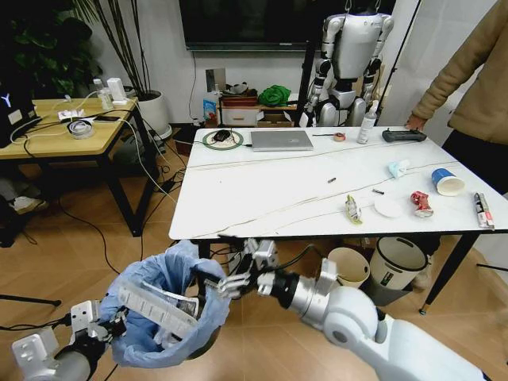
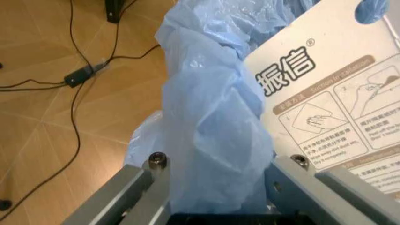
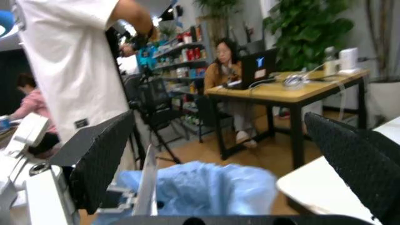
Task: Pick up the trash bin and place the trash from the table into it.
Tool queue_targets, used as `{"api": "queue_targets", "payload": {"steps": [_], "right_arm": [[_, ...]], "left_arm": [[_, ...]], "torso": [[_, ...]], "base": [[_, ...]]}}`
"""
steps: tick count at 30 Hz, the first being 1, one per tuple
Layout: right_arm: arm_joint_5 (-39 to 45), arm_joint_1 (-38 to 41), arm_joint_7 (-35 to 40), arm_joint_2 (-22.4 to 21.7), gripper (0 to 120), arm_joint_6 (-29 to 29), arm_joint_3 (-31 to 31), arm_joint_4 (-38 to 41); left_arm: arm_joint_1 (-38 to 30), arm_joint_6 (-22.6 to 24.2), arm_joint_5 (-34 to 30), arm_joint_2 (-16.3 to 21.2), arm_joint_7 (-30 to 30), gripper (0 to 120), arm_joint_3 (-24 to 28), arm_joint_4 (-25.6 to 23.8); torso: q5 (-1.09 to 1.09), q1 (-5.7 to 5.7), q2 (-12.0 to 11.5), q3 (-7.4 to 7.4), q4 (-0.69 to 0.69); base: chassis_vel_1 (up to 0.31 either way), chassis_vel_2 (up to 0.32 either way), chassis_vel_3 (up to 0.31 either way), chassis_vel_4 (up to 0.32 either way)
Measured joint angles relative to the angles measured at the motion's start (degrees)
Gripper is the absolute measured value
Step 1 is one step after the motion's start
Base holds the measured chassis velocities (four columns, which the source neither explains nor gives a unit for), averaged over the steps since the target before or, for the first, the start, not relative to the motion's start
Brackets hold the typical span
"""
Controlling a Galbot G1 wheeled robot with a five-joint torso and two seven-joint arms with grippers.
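The trash bin (image 1: 163,317), dark with a light-blue bag (image 2: 212,131), hangs low at the left, in front of the table (image 1: 254,198). My left gripper (image 1: 119,324) is shut on its rim, with bag plastic pinched between the fingers (image 2: 134,192). A flat white printed packet (image 2: 331,103) lies across the bin's mouth. My right gripper (image 1: 226,283) is open just over the bin's right rim, its pads (image 3: 100,159) wide apart above the bag (image 3: 206,187). Trash on the table's right part: yellowish wrapper (image 1: 352,209), white paper (image 1: 389,207), red can (image 1: 421,203), paper cup (image 1: 448,182), crumpled paper (image 1: 398,168).
A grey laptop (image 1: 280,140) and a spray bottle (image 1: 367,123) sit at the table's far side. A cream bin (image 1: 348,266) and a white bin (image 1: 397,266) stand under it. A person (image 1: 476,79) leans on the right corner. The wood-topped table (image 1: 63,135) is at the left; cables cross the floor.
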Motion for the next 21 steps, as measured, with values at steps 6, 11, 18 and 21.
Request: {"api": "queue_targets", "payload": {"steps": [6,11,18,21], "right_arm": [[1.26,-2.76,2.02,-1.65,100,-0.83,8.08,0.68],[3.83,-5.84,5.28,-2.83,100,-2.43,14.7,0.93],[2.52,-14.72,12.77,-2.99,100,-2.26,29.55,-2.68],[-0.44,-19.6,12.42,-0.6,100,-1.41,36.45,-5.46]], "left_arm": [[-0.85,-0.46,1.21,0.57,1.39,0,1.22,0.4],[-1.6,-0.97,2.1,0.94,2.18,0,1.96,0.81],[-2.32,-2.56,6.85,2.07,6.81,0,3.88,1.93],[-3.17,-4.42,11.35,2.51,11.2,0,4.82,3.74]], "torso": [[0.0,0.0,0.0,0.0,0.01],[-0.01,0.0,0.0,0.0,0.0],[0.0,0.0,0.0,0.0,0.01],[0.02,0.0,0.0,0.0,0.0]], "base": [[0.0,0.0,0.0,0.0],[0.0,0.0,0.0,0.0],[0.0,0.0,0.0,0.0],[0.0,0.0,0.0,0.0]]}}
